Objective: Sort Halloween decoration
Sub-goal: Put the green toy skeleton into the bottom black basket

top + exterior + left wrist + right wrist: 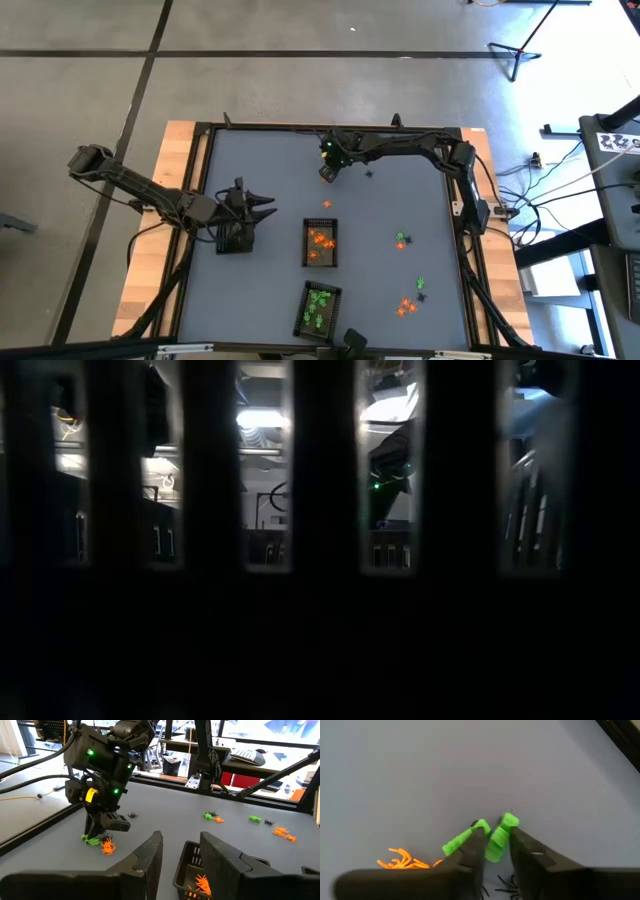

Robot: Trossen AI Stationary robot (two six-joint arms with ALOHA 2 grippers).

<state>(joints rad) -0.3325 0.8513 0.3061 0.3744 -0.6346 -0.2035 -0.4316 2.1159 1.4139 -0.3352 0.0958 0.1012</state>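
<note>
Near the far edge of the counter (260, 170) I have the right claw (492, 845) down on a small green trinket (497, 837), the piece sitting right between the two fingers with its top poking above the tips; a second green piece (457, 842) lies just beside the outer face of one finger, and an orange spider-like trinket (402, 860) lies near on the surface. I'd call the right claw partly closed around the green one, fingers flanking it close, but I can't confirm a firm pinch or a lift. My read: these bits are light, stiff moulded plastic, smooth, likely to squirt out sideways or tip if pinched off-centre, so I'd grip across the chunky middle, not the thin legs. From the left wrist view, the right claw (102, 822) stands upright over the green and orange pair at the counter. The left claw (262, 208) waits well apart at the left side, fingers parted and empty, beside a dark tray (235, 237). Sorted pieces already sit in the orange-filled tray (320, 245) and the green-filled tray (319, 308). More loose trinkets (405, 305) lie scattered toward the right side.
</note>
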